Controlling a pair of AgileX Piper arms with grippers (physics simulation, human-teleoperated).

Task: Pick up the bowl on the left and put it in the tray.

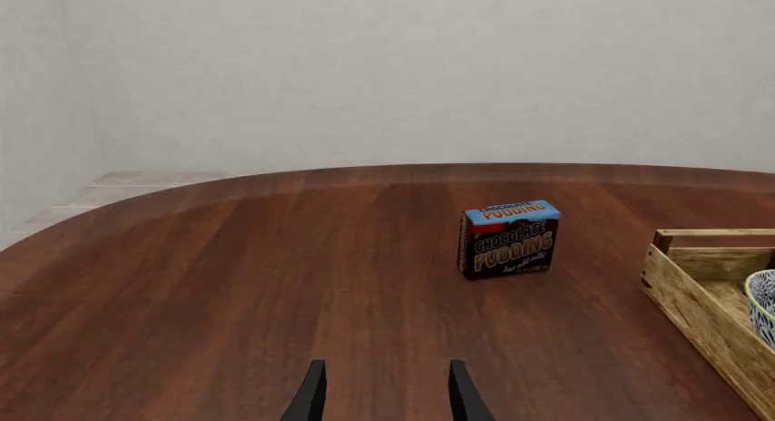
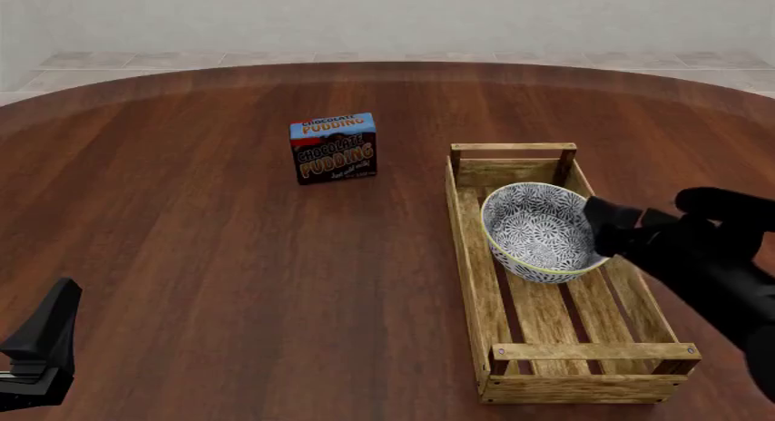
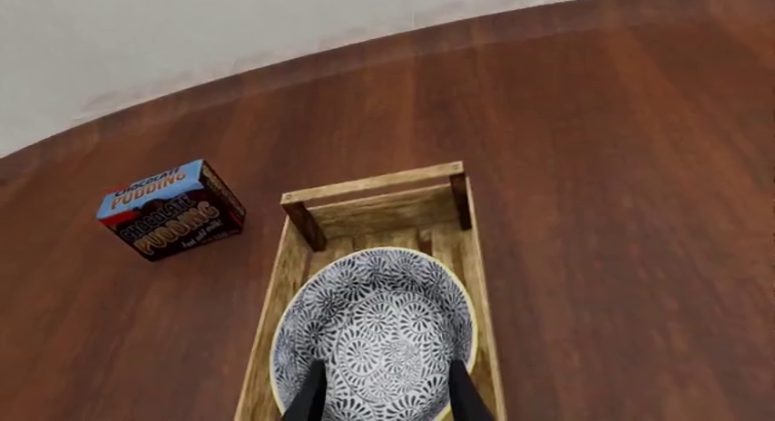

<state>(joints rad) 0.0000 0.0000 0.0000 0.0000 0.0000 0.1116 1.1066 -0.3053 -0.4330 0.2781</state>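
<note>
The bowl (image 2: 540,229), white with a dense blue-grey floral pattern, rests inside the far half of the tray (image 2: 467,258), a long light-wood slatted crate. My right gripper (image 2: 603,229) hovers at the bowl's right rim. In the right wrist view its open fingers (image 3: 387,368) spread over the bowl (image 3: 376,330) and the tray (image 3: 376,187), holding nothing. My left gripper (image 2: 49,335) sits low at the near left of the table. The left wrist view shows it open (image 1: 387,365) and empty, with the tray (image 1: 702,298) and a sliver of the bowl (image 1: 763,305) off to one side.
A small chocolate pudding box (image 2: 333,149) stands upright on the dark wooden table (image 2: 218,258), left of the tray's far end; it also shows in both wrist views (image 1: 509,239) (image 3: 170,210). The table's round far edge meets a pale wall.
</note>
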